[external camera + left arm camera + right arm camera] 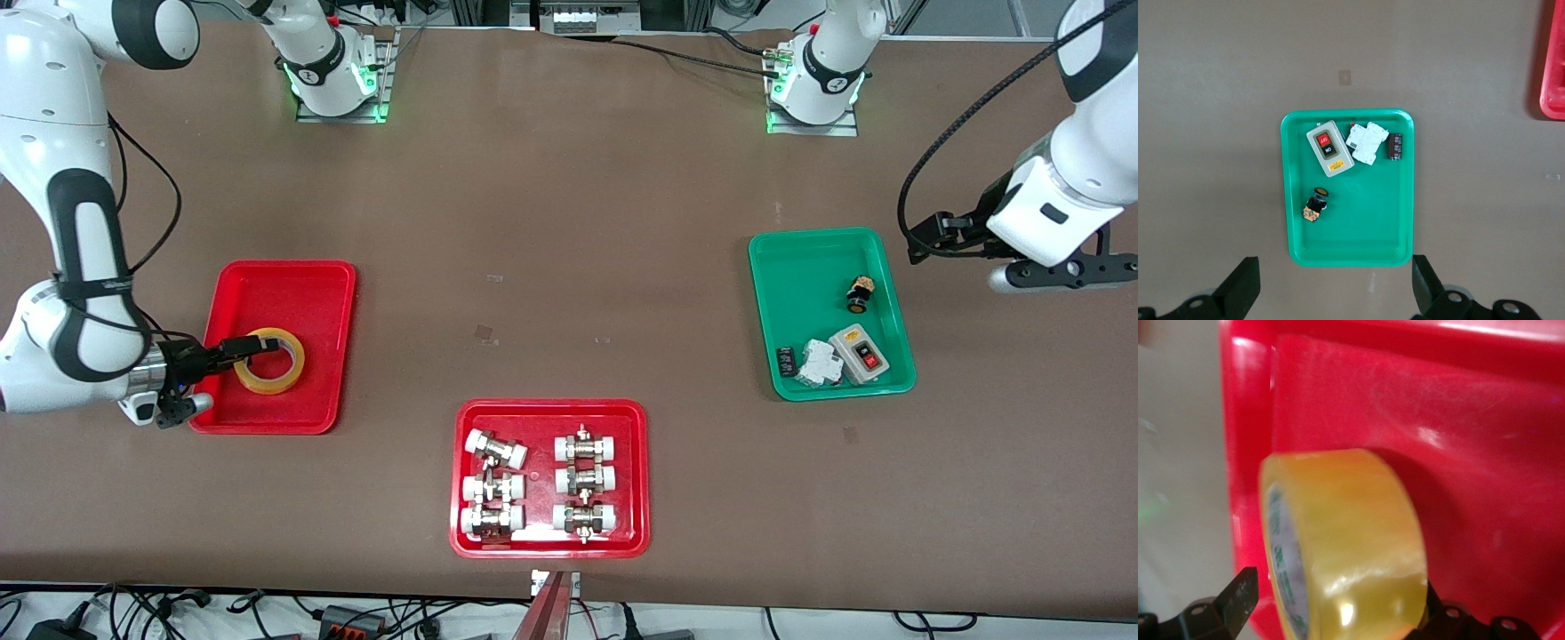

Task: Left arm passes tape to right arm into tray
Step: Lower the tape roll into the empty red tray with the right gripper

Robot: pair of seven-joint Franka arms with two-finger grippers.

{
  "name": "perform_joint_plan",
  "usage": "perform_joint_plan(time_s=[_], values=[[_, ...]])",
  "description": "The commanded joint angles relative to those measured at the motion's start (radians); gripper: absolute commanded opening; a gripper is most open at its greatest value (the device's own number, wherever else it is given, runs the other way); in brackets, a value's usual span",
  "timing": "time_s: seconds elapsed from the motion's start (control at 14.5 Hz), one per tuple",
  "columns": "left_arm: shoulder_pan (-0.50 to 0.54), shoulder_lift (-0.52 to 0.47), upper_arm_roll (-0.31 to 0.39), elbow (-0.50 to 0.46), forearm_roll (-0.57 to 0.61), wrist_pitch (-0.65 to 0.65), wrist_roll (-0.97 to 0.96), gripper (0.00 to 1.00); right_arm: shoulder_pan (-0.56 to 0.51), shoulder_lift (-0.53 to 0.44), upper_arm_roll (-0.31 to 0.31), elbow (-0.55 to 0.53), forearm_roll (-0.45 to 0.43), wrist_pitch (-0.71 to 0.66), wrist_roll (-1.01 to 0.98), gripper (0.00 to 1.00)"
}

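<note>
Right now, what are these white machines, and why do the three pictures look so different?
They are two robot arms at a brown table. The big picture comes from a high camera facing them, and the other two come from cameras on their wrists. The right end effector is at the translucent yellow roll of packing tape, which is in the shallow glossy red plastic tray. It does not grip the roll. The left end effector, open and empty, hangs by the green plastic tray of electrical parts. Another red tray holds metal fittings.
</note>
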Motion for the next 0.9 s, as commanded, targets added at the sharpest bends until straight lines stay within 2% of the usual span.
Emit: perform_joint_plan(time_s=[0.0,0.21,0.41,0.83], values=[[-0.001,-0.102,0.014,-0.143,-0.017,0.082,0.015,1.0,0.061,-0.049,-0.002,-0.011,-0.11,0.024,0.003,1.0],[0.003,-0.099,0.024,-0.142,-0.058,0.094,0.016,1.0,0.11,-0.101,-0.005,-0.026,-0.231,0.022,0.142,1.0],[0.002,-0.098,0.026,-0.134,-0.058,0.103,0.024,1.0,0.113,-0.144,-0.004,-0.034,-0.289,0.013,0.185,1.0],[0.002,-0.093,0.02,-0.128,-0.06,0.117,0.026,1.0,0.138,-0.265,-0.001,-0.022,-0.293,-0.019,0.194,1.0]])
